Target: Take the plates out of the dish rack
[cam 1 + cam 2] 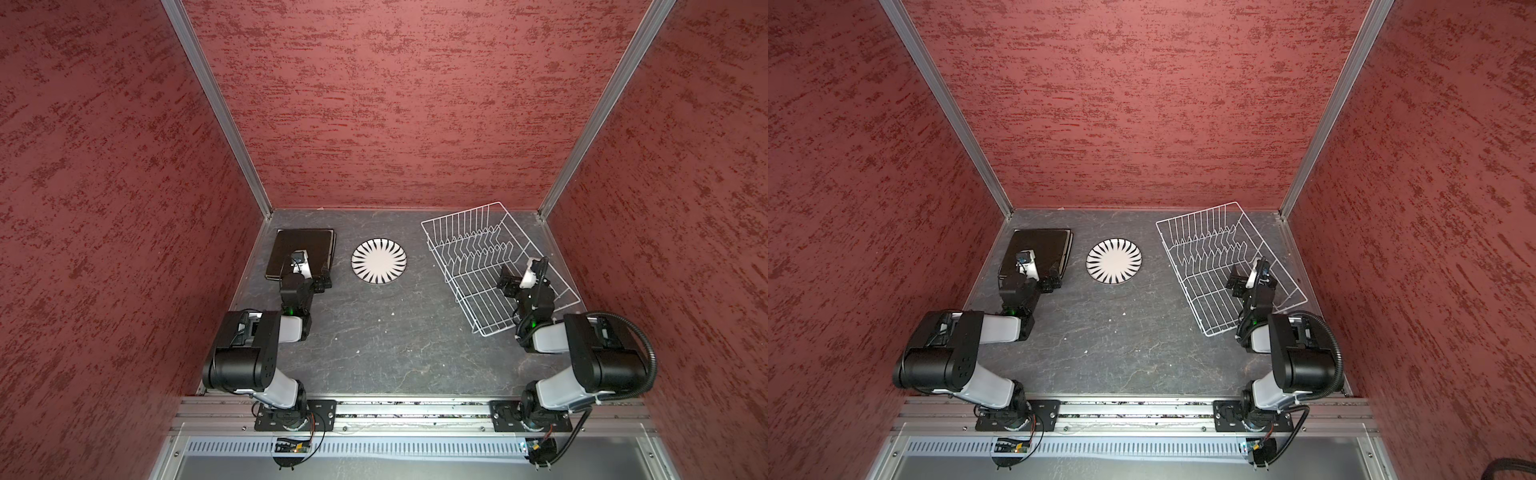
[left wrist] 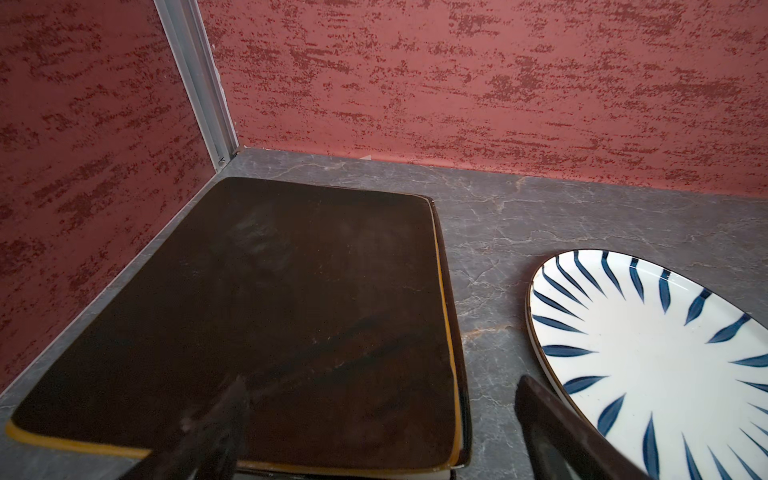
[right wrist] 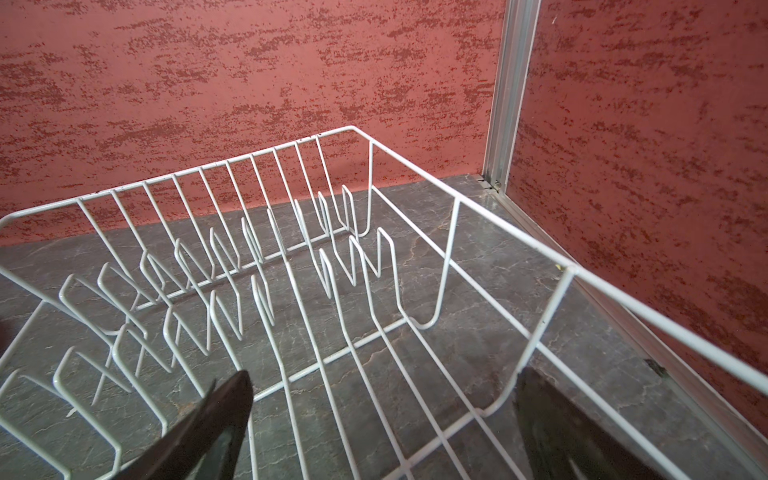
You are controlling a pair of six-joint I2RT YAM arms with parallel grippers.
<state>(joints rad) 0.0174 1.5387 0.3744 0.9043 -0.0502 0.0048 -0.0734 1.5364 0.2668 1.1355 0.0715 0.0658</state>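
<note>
Evidently unloading looks done: dish rack (image 3: 458, 201) bare, your left pincer (image 2: 380, 384) and right pincer (image 3: 384, 376) spread empty; just retract.

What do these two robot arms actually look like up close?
The left arm and right arm mix chunky black joint housings with pale grey-white links; each shows a small green light. A ribbed black hose runs along the right arm. The left gripper and right gripper have two dark flat fingers each.

Robot lab booth: red wall panels (image 1: 395, 104), alu frame (image 1: 216, 108), base rail (image 1: 415, 415).
</note>
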